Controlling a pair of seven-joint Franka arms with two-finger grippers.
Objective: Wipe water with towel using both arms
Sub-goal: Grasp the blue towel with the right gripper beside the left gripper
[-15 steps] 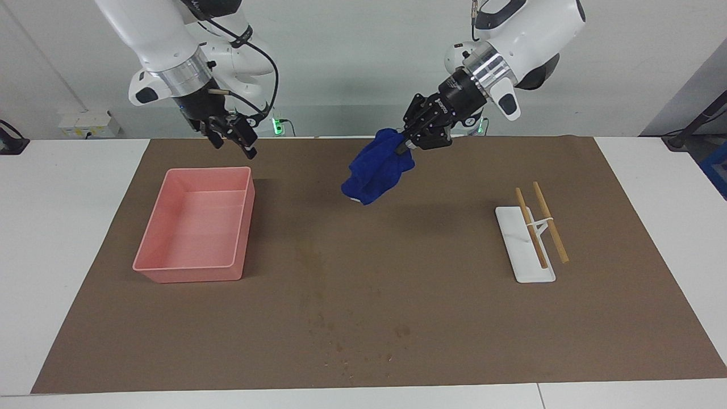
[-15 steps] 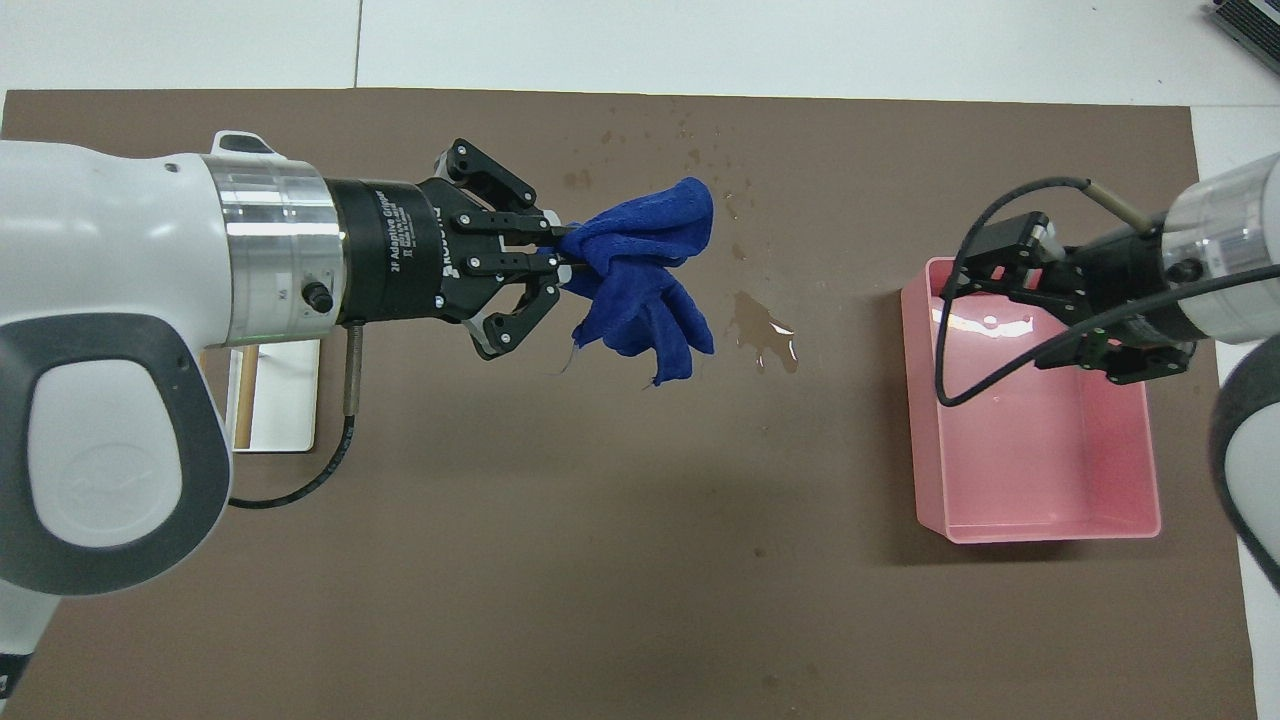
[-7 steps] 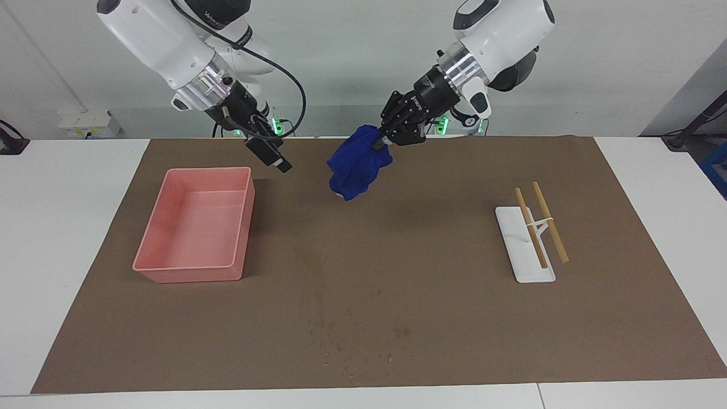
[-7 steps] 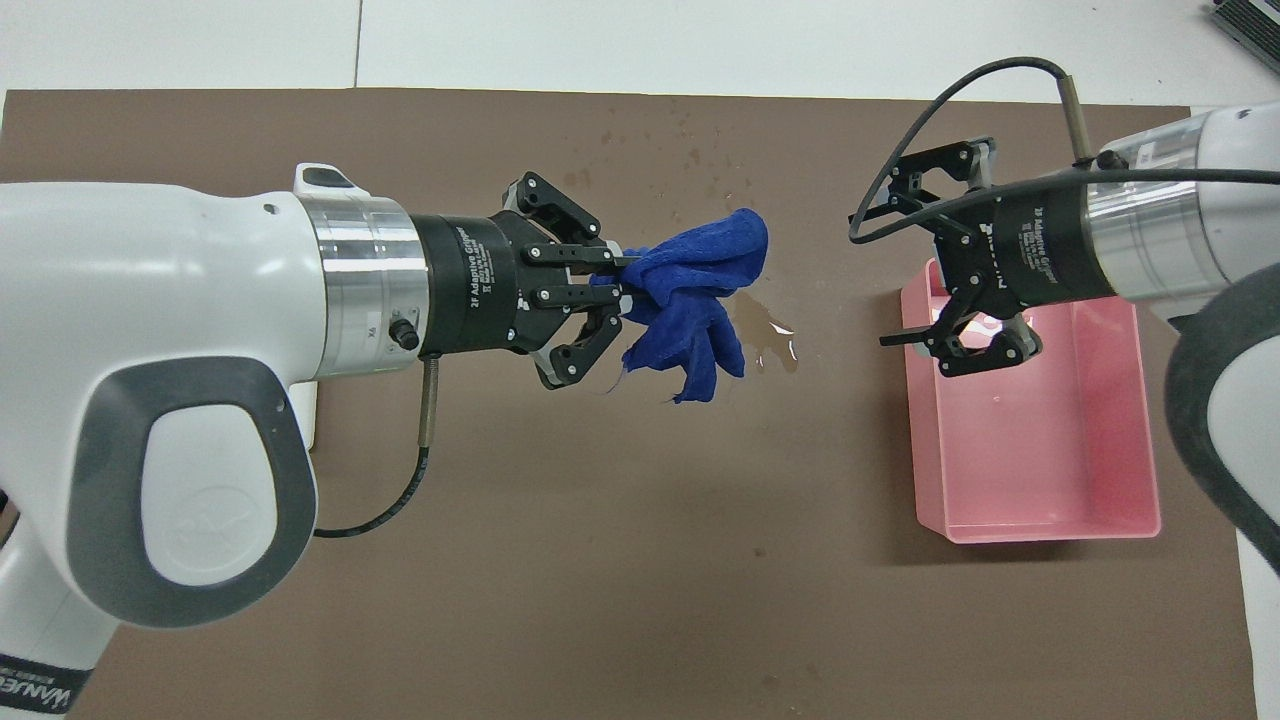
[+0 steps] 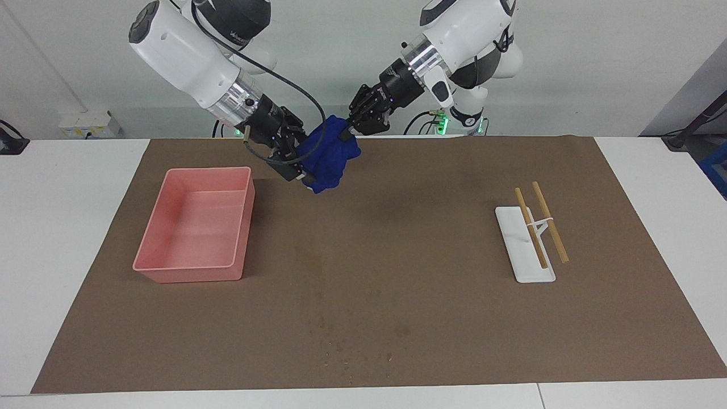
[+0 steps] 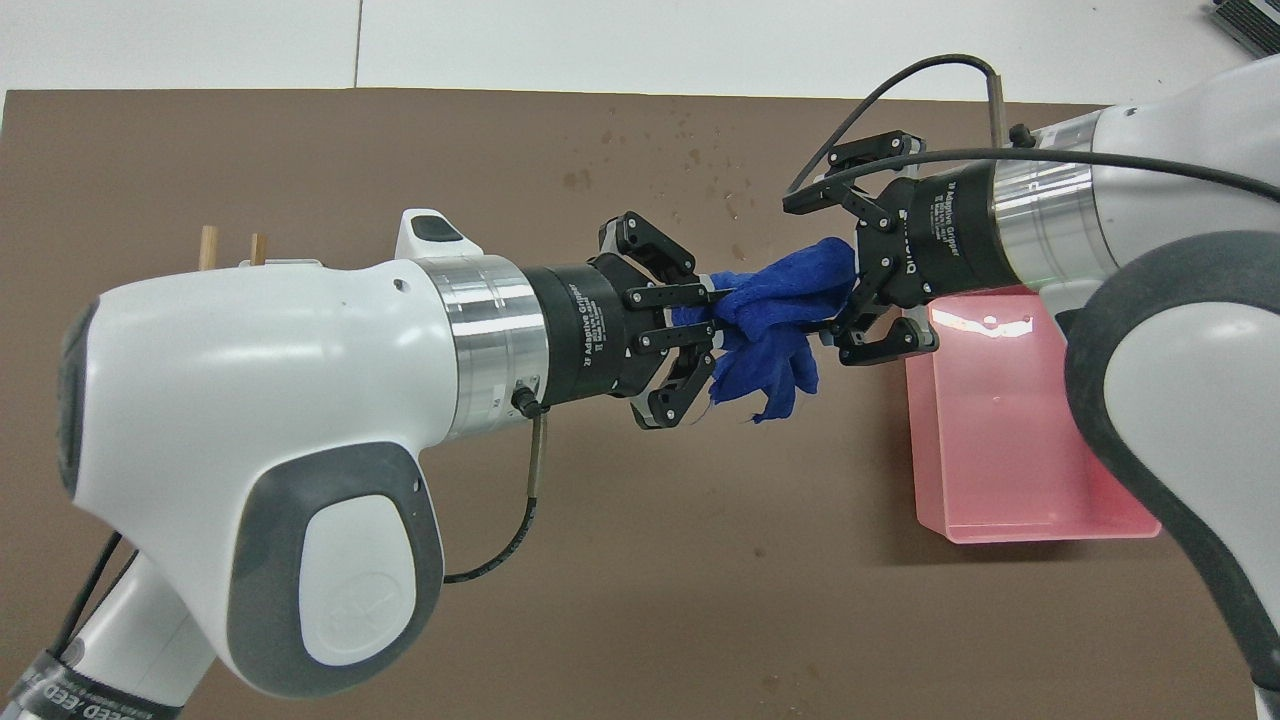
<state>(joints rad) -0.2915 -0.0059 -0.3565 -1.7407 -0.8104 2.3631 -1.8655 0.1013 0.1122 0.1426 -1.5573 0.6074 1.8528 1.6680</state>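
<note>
A bunched blue towel (image 5: 328,159) (image 6: 770,335) hangs in the air over the brown mat, beside the pink bin. My left gripper (image 5: 345,136) (image 6: 712,305) is shut on one end of it. My right gripper (image 5: 304,156) (image 6: 825,280) meets it from the bin's side, open, with its fingers spread around the towel's free end. Water (image 5: 341,345) (image 6: 700,157) shows as small dark specks on the mat near the table edge farthest from the robots. In the overhead view the towel and grippers cover the mat below them.
A pink bin (image 5: 187,274) (image 6: 1000,530) sits on the mat toward the right arm's end. A white stand (image 5: 528,267) with two wooden sticks (image 5: 550,221) (image 6: 208,245) lies toward the left arm's end. The brown mat (image 5: 431,318) covers most of the table.
The left gripper carried the towel toward the right arm's side. The right gripper swung from over the bin to the towel, and its open fingers now straddle the free end.
</note>
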